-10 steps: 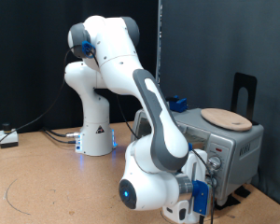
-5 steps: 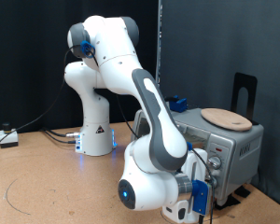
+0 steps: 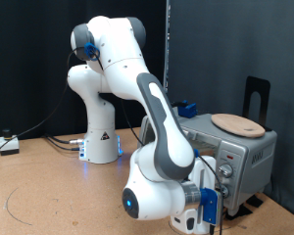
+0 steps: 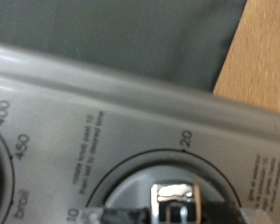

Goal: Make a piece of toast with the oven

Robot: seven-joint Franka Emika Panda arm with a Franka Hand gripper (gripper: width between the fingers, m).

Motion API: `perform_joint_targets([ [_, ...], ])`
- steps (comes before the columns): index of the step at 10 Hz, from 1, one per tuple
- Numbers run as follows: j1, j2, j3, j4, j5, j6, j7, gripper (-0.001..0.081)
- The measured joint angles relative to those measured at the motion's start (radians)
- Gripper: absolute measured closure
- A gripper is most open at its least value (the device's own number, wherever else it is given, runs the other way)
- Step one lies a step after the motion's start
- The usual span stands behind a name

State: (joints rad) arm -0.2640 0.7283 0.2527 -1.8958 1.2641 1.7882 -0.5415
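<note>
I am watching the hand (image 3: 218, 182) holding still at the oven (image 3: 235, 147) timer knob (image 4: 174, 201); I cannot tell its grip, so timing seems underway

Boxy silver-grey countertop toaster oven (image 3: 247, 157) sitting on brown table at exterior view's right, partly hidden behind arm. Round knobs showing on front panel. Wrist view showing chrome-centred timer dial (image 4: 174, 198) close up, markings 10, 20 reading beside it. Toast not showing.
</note>
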Motion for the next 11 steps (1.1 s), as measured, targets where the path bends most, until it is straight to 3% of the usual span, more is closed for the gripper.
perform_joint_targets([
  [2, -0.01, -0.025, 0.006, -0.061, 0.097, 0.031, -0.178, 0.0706],
  [5, -0.017, -0.028, 0.006, -0.085, 0.15, 0.025, -0.333, 0.0706],
  [11, -0.019, -0.028, 0.006, -0.088, 0.154, 0.024, -0.35, 0.0706],
])
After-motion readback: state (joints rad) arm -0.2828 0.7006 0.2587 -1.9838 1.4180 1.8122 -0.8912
